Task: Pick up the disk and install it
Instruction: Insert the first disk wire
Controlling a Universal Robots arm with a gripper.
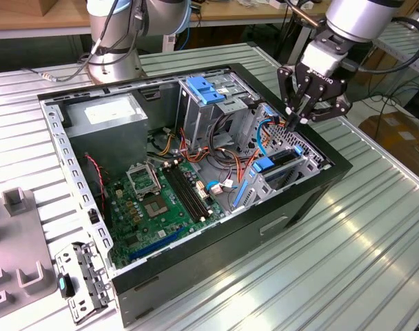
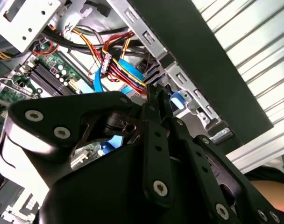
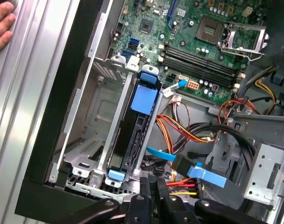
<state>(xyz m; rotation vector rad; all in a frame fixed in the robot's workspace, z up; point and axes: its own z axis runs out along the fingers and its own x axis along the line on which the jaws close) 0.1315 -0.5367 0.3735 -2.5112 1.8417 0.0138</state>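
No legible text except ROBOTIQ on the gripper; white sticker (image 1: 107,112) on grey box unreadable.

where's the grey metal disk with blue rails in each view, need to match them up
Exterior view: the grey metal disk with blue plastic rails stands on edge in the silver cage at the exterior view's right.
First wrist view: the disk sits in that cage beside the black case wall.
Second wrist view: unclear; a blue tab may be its rail.
Shared landmark: the green motherboard.
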